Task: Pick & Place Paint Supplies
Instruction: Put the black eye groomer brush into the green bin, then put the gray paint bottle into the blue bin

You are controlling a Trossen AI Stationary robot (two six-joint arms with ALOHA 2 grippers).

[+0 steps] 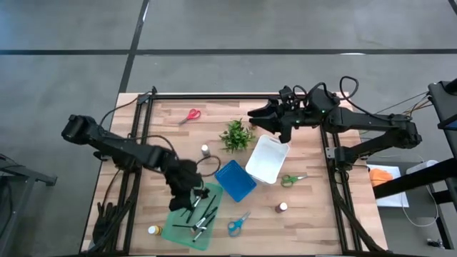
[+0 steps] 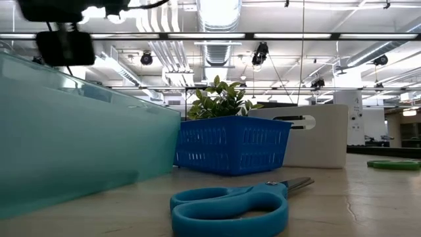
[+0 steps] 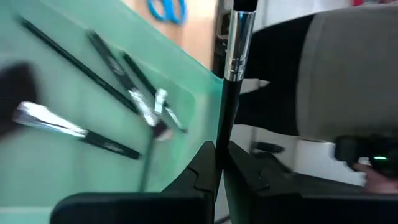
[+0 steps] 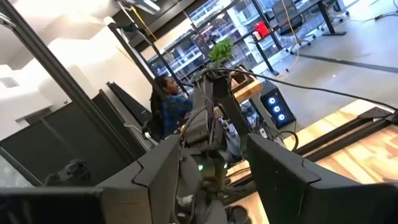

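Thin dark brush upright above brushes lying in green tray.

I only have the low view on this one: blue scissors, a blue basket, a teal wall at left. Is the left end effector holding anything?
Observer: Yes. The left end effector is shut on a thin dark brush, above the green tray.
Operator: Anything in that tray?
Observer: Several brushes lie in it.
Operator: And the right arm?
Observer: The right end effector is open, at the table's far side near the plant.
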